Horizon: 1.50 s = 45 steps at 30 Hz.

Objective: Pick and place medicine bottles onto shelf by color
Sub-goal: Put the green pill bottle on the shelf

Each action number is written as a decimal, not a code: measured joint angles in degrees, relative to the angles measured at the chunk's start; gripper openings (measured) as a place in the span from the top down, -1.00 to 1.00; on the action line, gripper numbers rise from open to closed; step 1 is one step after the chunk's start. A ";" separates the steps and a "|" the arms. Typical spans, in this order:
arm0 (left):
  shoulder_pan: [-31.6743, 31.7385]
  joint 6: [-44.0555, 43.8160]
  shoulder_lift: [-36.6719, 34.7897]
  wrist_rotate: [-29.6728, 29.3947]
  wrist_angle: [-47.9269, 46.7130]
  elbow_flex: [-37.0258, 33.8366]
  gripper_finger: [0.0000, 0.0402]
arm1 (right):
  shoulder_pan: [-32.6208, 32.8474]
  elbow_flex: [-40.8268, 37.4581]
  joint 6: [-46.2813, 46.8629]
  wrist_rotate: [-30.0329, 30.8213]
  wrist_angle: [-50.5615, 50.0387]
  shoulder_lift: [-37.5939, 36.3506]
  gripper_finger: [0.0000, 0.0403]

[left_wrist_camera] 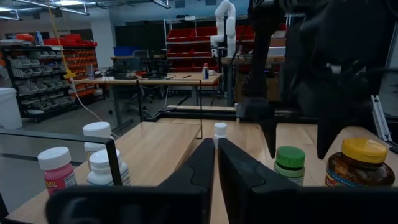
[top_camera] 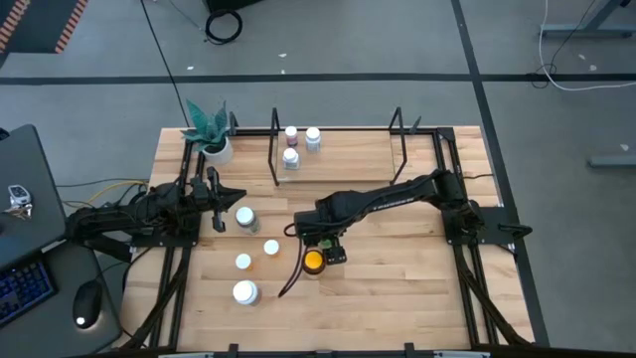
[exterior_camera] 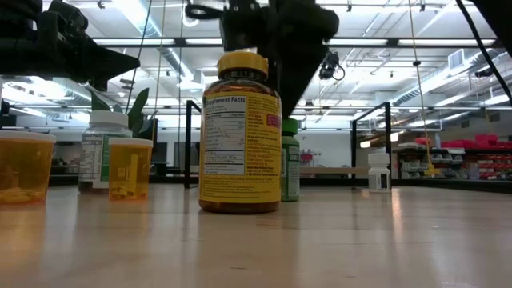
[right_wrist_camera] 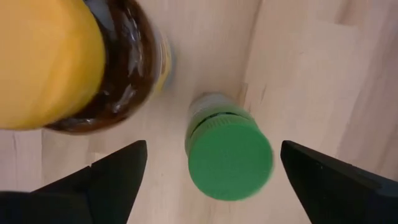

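1. Green bottle (right_wrist_camera: 229, 148) stands upright on the table, between the right gripper's (right_wrist_camera: 211, 171) spread jaws, not yet grasped. The yellow-capped bottle (right_wrist_camera: 59, 62) stands just beside it; a descending finger could knock it over.
2. Left gripper (left_wrist_camera: 216, 168) waits clenched, empty, near the plant (top_camera: 209, 129).
3. The high and left wrist views show the shelf (top_camera: 348, 154) holding three bottles.

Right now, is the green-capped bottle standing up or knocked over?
Upright: the green-capped bottle stands on its base, cap up, between the open right gripper's fingers.
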 joint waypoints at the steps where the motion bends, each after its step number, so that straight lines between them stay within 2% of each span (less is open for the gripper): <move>1: 0.02 0.00 0.00 0.00 -0.02 0.00 0.84 | -0.08 -0.72 -0.12 -0.09 0.54 0.02 -0.87; 13: 0.00 0.00 -0.02 0.02 0.00 0.00 0.86 | -2.02 -7.88 -3.68 -0.73 7.85 0.02 -0.83; 16: 0.02 0.00 0.00 0.00 0.00 0.00 0.87 | -2.77 -8.42 -4.18 -1.02 8.19 0.02 -0.72; 24: 0.02 0.02 -0.01 0.01 0.00 0.00 0.83 | -4.33 -8.69 -4.40 -2.23 8.99 0.02 -0.28; 28: 0.02 0.02 -0.01 0.01 -0.01 0.00 0.83 | -5.20 -8.68 -4.69 -2.39 8.81 -0.21 -0.16; 37: 0.02 0.02 0.00 0.00 -0.02 0.00 0.87 | -9.23 -4.07 -5.24 0.75 6.96 -2.98 -0.25; 45: 0.00 0.02 0.00 0.02 -0.02 0.00 0.82 | -14.44 0.00 -3.96 2.99 6.81 -3.02 -0.22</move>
